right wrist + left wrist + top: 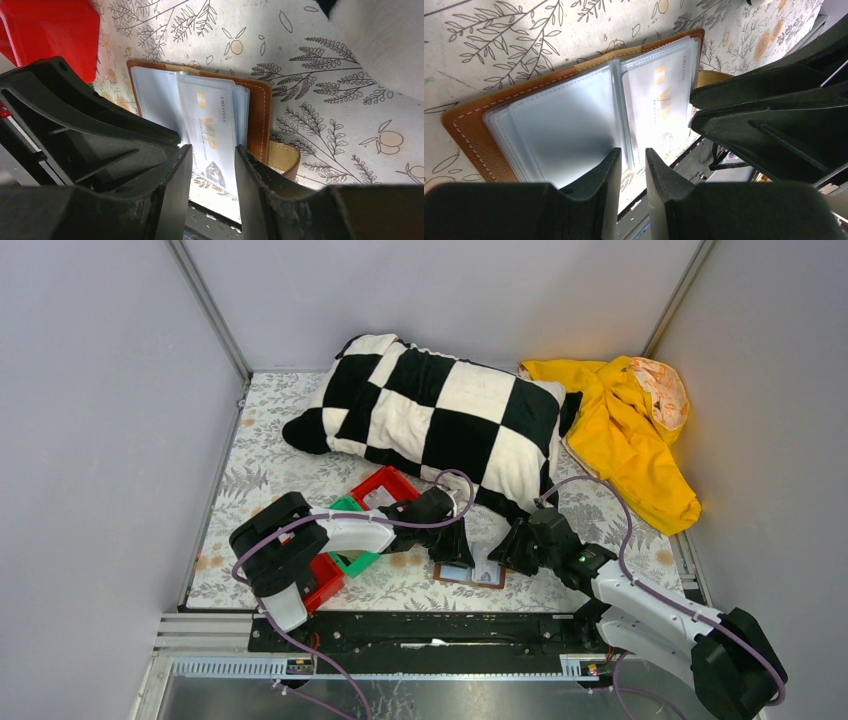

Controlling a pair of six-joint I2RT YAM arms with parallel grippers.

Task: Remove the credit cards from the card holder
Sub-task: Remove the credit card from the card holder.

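Gold letters spelling "VIP" are the only writing that reads clearly. They run along a pale card point(210, 130) that sits in a clear sleeve of the card holder point(260, 115), with a short gold bar at one end and a faceted diamond emblem at the other. A line of small dark capitals along the card's edge and a finer gold line under the letters are too small to make out. The card holder point(470, 575) lies open and flat on the floral tablecloth point(260, 470), close to the near edge of the table and between the two arms. Its outer cover is tan-brown grained leather with pale stitching around the rim. Inside is a fan of shiny grey-blue plastic sleeves, and a tan strap tab point(282, 155) sticks out from one side. The left wrist view shows the same card point(659, 100) in the right-hand stack of sleeves, while the left-hand stack looks blank. The left gripper point(632, 160) hovers over the holder's near edge at the fold between the stacks, its jaws a narrow slit apart with the sleeves' clear plastic edge visible in the gap. The right gripper point(212, 155) has its jaws partly apart over the end of the VIP card. The sleeve lies in the gap, but I cannot tell whether the pads press on it. The two grippers stand just beside each other. A red bin point(385, 485) and a green bin point(350, 505) sit to the left. A black-and-white checked pillow point(440, 410) and a yellow garment point(620, 420) lie at the far side.
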